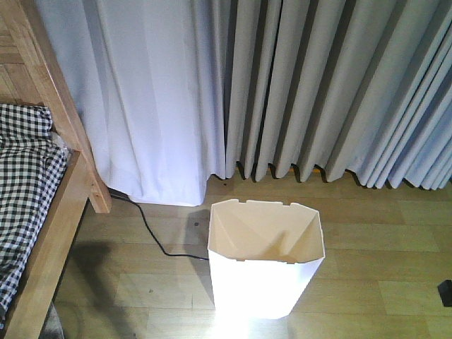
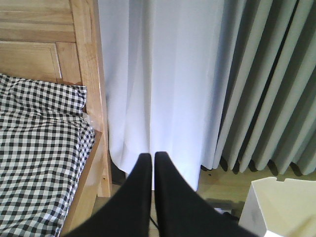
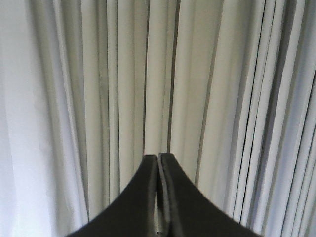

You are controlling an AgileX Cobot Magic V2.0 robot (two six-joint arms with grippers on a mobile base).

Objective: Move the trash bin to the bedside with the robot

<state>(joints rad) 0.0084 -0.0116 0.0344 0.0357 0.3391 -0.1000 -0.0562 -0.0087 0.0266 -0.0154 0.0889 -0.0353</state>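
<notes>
Left wrist: trash bin (image 2: 281, 207) right of closed left hand (image 2: 152, 157).

I count one trash bin (image 1: 265, 258) on the floor, one bed (image 1: 42, 233) with one checked cover (image 2: 39, 158), one black cable (image 1: 159, 240), and one small dark object (image 1: 445, 292) at the right edge. Two claws: left claw (image 2: 152, 157), right claw (image 3: 158, 158).
</notes>
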